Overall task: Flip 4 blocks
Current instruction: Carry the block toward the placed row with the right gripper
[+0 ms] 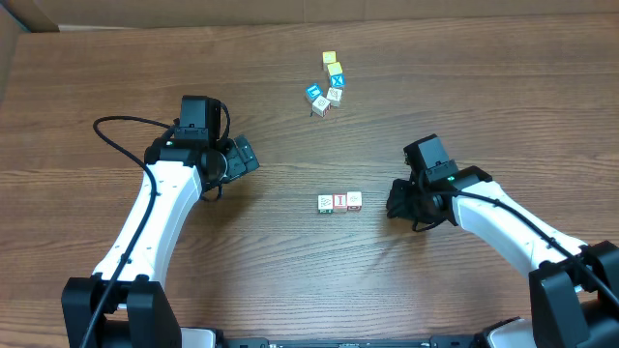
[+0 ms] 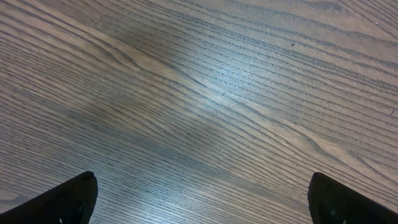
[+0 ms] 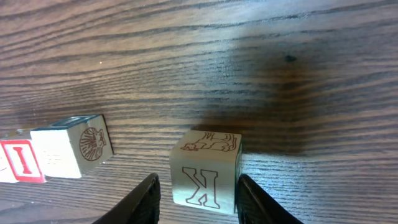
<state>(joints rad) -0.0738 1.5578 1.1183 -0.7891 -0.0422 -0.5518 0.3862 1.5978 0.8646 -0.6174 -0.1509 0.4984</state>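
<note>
Three blocks stand in a short row at mid-table: a pale one (image 1: 326, 203), a red-letter "I" block (image 1: 339, 202) and a reddish one (image 1: 354, 200). In the right wrist view the "I" block (image 3: 22, 160) and a pale block with a shell drawing (image 3: 71, 146) lie at the left. A fourth block (image 3: 205, 174), pale with a "K" face, sits between the fingers of my right gripper (image 3: 198, 199). The right finger is at its side and a small gap shows at the left finger (image 3: 146, 202). From overhead my right gripper (image 1: 395, 200) hides this block. My left gripper (image 1: 247, 155) is open over bare wood (image 2: 202, 202).
Several other cubes, yellow-faced (image 1: 329, 58) and blue-faced (image 1: 336, 70), cluster at the back of the table with a pale one (image 1: 320, 104). The wooden table (image 1: 290, 271) stretches around both arms. A black cable (image 1: 116, 130) loops beside the left arm.
</note>
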